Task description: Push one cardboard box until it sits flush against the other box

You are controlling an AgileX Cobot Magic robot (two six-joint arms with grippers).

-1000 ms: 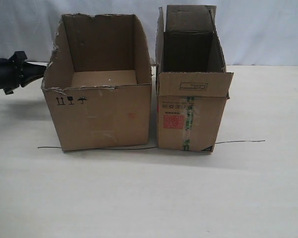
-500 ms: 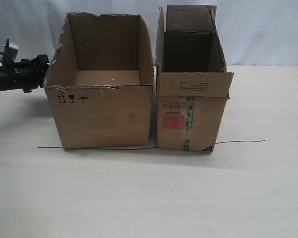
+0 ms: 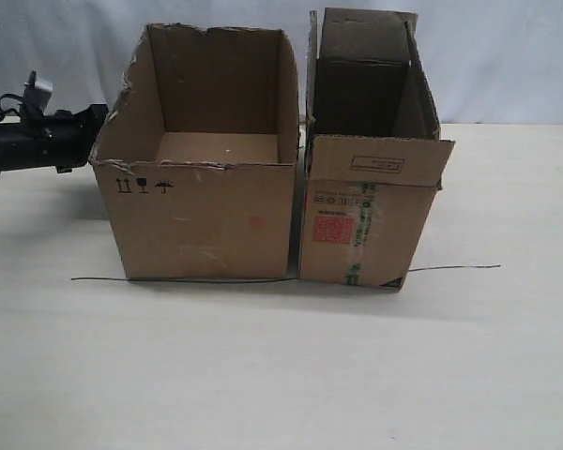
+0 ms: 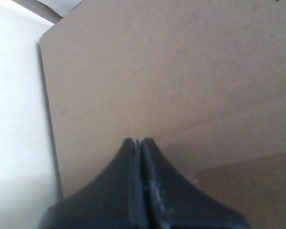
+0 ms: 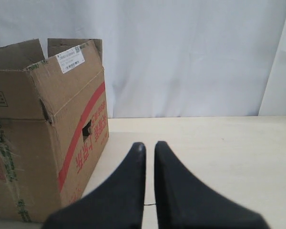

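The wide cardboard box [image 3: 206, 216], with a ragged rim and black symbols, stands on the table right beside the other box [image 3: 366, 225], the narrower one with a red label and green tape. Only a thin dark seam shows between their side walls. My left gripper [image 3: 98, 120] is shut and its tip presses on the wide box's left wall near the bottom. In the left wrist view that plain wall [image 4: 181, 71] fills the picture beyond the closed left gripper [image 4: 137, 140]. The right gripper [image 5: 149, 145] hovers over the table to the right of the other box [image 5: 38, 143], fingers nearly together and holding nothing.
A thin black wire [image 3: 450, 268] lies on the pale table [image 3: 281, 375] along the boxes' front bottom edges. A white cloth backdrop [image 3: 507, 56] hangs behind. The right arm is outside the exterior view.
My left gripper has pushed the wide box to the right, closing the gap to the narrower box. The narrower box has shifted and turned slightly to the right.
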